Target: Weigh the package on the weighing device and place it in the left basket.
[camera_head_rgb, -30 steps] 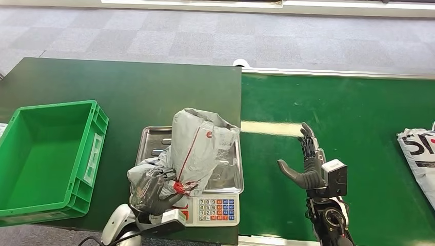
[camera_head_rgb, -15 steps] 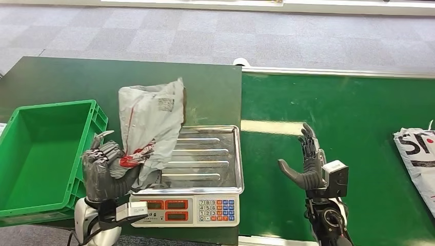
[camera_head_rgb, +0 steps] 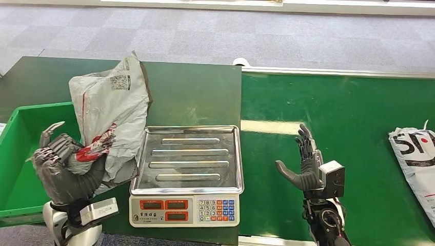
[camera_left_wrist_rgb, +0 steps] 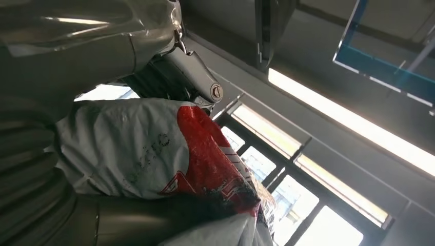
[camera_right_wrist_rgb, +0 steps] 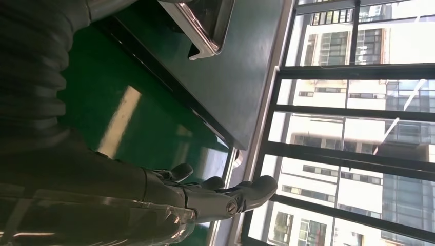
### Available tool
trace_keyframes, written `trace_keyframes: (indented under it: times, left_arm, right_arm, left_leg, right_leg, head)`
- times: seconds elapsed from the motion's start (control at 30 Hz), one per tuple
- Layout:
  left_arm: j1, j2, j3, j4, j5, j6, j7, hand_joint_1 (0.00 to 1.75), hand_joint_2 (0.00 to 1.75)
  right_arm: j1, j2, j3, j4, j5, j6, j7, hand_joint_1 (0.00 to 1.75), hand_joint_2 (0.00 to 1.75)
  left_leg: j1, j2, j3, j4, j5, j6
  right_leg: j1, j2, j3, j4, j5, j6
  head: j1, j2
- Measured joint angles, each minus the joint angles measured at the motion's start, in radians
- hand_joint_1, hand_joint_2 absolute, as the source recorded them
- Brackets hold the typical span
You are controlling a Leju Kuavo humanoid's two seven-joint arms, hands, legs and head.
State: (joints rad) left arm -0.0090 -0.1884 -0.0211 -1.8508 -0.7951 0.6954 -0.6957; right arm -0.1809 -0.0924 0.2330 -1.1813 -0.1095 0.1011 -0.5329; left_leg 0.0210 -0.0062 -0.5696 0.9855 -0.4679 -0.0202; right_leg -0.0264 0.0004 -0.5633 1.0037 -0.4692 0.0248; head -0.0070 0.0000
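The left hand grasped the crumpled grey plastic mailer package with red print by its lower end, fingers clenched around the bunched plastic, and held it upright in the air. In the head view the package stood over the right wall of the green plastic crate-style basket and the dark green worktop, just to the left of the electronic weighing scale with a ribbed stainless-steel tray, and clear of that tray. A printed label showed near the upper end of the package. The left wrist view confirmed the grasp: the package was pressed against the grey thumb, with the red print facing the camera. The scale sat at the front edge of the worktop, its keypad and red displays facing the robot. The right hand was released and held nothing, fingers spread and pointing up, thumb extended to the side, above the bright green conveyor belt. A white bag with dark and red lettering lay at the right edge of the belt, well apart from the right hand.
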Motion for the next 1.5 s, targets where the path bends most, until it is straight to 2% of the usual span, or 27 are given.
trace_keyframes:
  times: [0.13,0.33,0.63,0.8,1.03,1.5]
  left_arm:
    - [-0.006,-0.012,0.069,-0.075,-0.006,0.000,0.000,1.75,1.75]
    - [-0.038,-0.044,0.226,-0.145,-0.148,0.000,0.000,1.75,1.75]
    - [-0.087,-0.111,0.505,-0.140,-0.331,0.000,0.000,1.75,1.75]
    - [-0.104,-0.136,0.598,-0.119,-0.342,0.000,0.000,1.75,1.75]
    - [-0.130,-0.135,0.655,-0.057,-0.349,-0.001,0.006,1.75,1.75]
    - [-0.124,-0.163,0.669,0.112,-0.303,-0.001,-0.001,1.68,1.75]
  right_arm:
    - [-0.006,0.001,0.006,0.007,0.000,-0.007,0.000,0.00,1.75]
    - [-0.003,0.004,0.011,0.011,0.001,-0.021,0.000,0.00,1.75]
    - [0.050,0.024,0.005,-0.016,0.043,-0.043,0.009,0.00,1.75]
    - [0.065,0.027,-0.004,-0.029,0.050,-0.044,0.010,0.00,1.75]
    - [0.073,0.027,-0.007,-0.035,0.044,-0.053,0.006,0.00,1.75]
    - [0.062,0.026,-0.007,-0.035,0.043,-0.036,0.012,0.00,1.75]
  left_leg:
    - [0.000,0.000,0.000,0.000,0.000,0.000]
    - [0.000,0.000,0.000,0.000,0.000,0.000]
    - [0.000,0.000,0.000,0.000,0.000,0.000]
    - [0.000,0.000,0.000,0.000,0.000,0.000]
    - [0.000,0.001,0.000,0.000,0.000,0.000]
    - [0.000,0.001,0.000,0.000,0.000,0.000]
  right_leg:
    - [0.000,0.000,0.000,0.000,0.000,0.000]
    - [0.000,0.000,0.000,0.000,0.000,0.000]
    - [0.000,0.000,-0.001,0.000,0.000,0.000]
    - [0.000,0.000,-0.001,0.000,0.000,0.000]
    - [0.000,0.001,-0.001,0.000,0.000,0.000]
    - [0.000,0.001,-0.001,0.000,0.000,0.000]
  head:
    - [0.000,0.000]
    - [0.000,0.000]
    - [0.000,0.000]
    - [0.000,0.000]
    - [0.000,0.000]
    - [0.000,0.000]
